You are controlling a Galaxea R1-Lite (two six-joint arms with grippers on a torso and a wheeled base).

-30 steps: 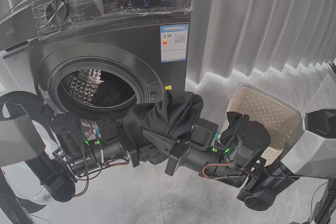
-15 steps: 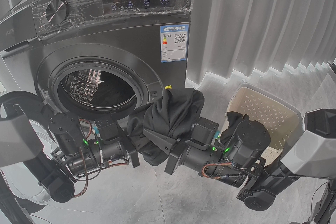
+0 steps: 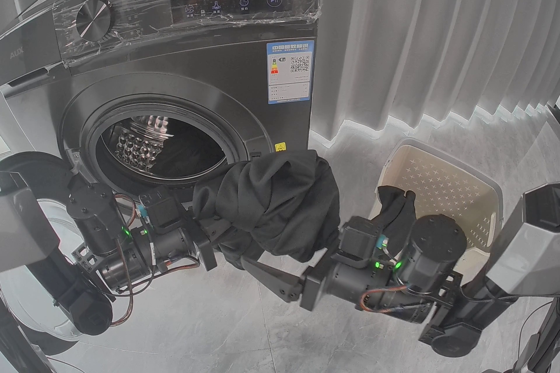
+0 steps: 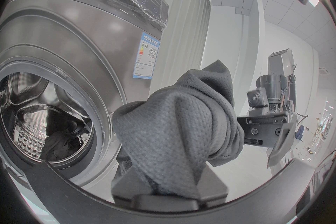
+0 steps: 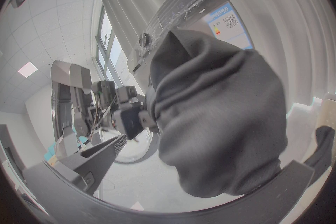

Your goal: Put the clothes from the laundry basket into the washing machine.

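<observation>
While its drum (image 3: 146,147) stands open with a dark cloth lying inside, the washing machine (image 3: 175,59) fills the back of the scene. Off to the machine's right, on the floor and well apart from it, sits the pale laundry basket (image 3: 461,182). A dark piece (image 3: 396,208) hangs over its rim on the side facing the machine. And there's the black garment (image 3: 274,199), bunched up in the air just in front of the machine, low and right of the opening, its long axis running side to side along the machine's front. The left claw (image 3: 217,229) is clamped on the end nearer the opening. The right claw (image 3: 279,274), under the far end, is spread wide, one finger bare and the cloth draped over the rest.
</observation>
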